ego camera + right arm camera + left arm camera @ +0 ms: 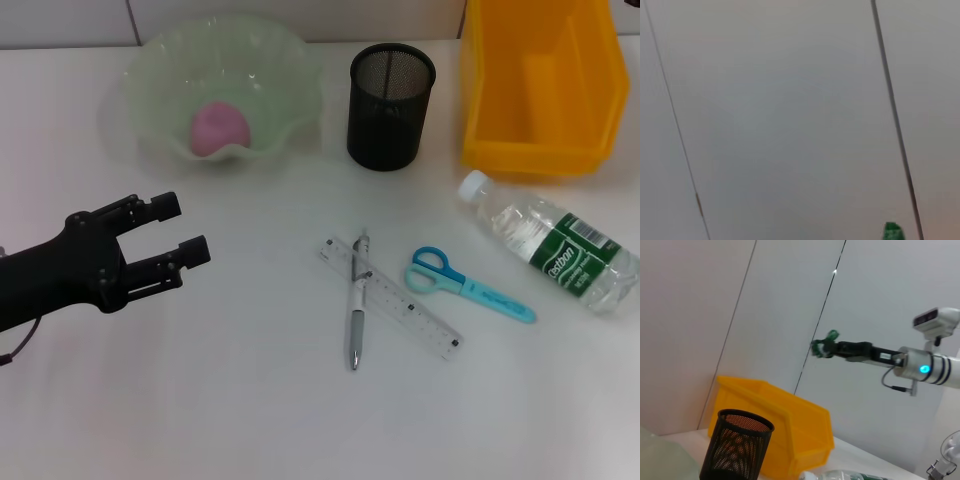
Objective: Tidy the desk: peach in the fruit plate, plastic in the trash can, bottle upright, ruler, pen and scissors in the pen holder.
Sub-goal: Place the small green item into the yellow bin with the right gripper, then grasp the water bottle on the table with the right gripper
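A pink peach (220, 128) lies in the pale green fruit plate (290, 60) at the back left. The black mesh pen holder (390, 110) stands at the back middle, with the yellow trash can (540, 100) to its right. The bottle (560, 245) lies on its side at the right. Mid-table, the pen (357, 320) lies across the clear ruler (415, 315), and the blue scissors (465, 285) lie beside them. My left gripper (185, 228) hovers open and empty at the left. In the left wrist view my right gripper (822, 348) is raised high, shut on a green piece of plastic (826, 342).
A white wall with dark seams backs the table. The left wrist view also shows the pen holder (737, 450), the trash can (795, 430) and the lying bottle (840, 475). Bare table lies between my left gripper and the pen.
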Action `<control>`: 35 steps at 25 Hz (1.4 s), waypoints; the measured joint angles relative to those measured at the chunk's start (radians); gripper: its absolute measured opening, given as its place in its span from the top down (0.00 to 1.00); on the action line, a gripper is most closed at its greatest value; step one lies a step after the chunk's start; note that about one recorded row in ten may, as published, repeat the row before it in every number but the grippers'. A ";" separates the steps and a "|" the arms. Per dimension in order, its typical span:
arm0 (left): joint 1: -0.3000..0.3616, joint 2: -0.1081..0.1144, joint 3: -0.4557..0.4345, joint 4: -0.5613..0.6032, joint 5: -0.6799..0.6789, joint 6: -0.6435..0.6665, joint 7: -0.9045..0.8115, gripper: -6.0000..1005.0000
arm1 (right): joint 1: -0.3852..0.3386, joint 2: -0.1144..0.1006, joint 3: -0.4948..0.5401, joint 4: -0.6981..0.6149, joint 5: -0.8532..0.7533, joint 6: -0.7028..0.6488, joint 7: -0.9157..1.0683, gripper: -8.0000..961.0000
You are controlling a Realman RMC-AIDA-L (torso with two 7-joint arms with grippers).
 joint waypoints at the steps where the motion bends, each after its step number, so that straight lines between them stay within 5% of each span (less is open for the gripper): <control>1: -0.001 0.000 0.000 0.000 0.000 0.000 0.000 0.20 | 0.011 0.000 -0.002 0.011 -0.005 0.012 0.000 0.79; 11: -0.002 0.001 0.000 0.000 0.000 -0.002 0.000 0.20 | 0.032 0.000 -0.007 0.016 -0.020 0.042 0.002 0.55; 16: 0.001 0.002 0.000 0.000 0.000 -0.002 0.000 0.20 | 0.029 -0.005 -0.007 -0.015 -0.053 -0.026 0.032 0.34; 21: -0.001 0.004 0.000 0.000 0.000 0.000 0.000 0.20 | 0.027 -0.023 -0.023 -0.256 -0.372 -0.257 0.272 0.23; 26: -0.004 0.003 0.000 0.000 0.000 -0.002 0.000 0.20 | 0.031 0.000 -0.065 -0.544 -0.660 -0.501 0.496 0.21; 35: -0.008 0.001 0.002 0.001 0.000 -0.006 0.007 0.20 | 0.061 0.002 -0.177 -0.606 -0.910 -0.632 0.638 0.20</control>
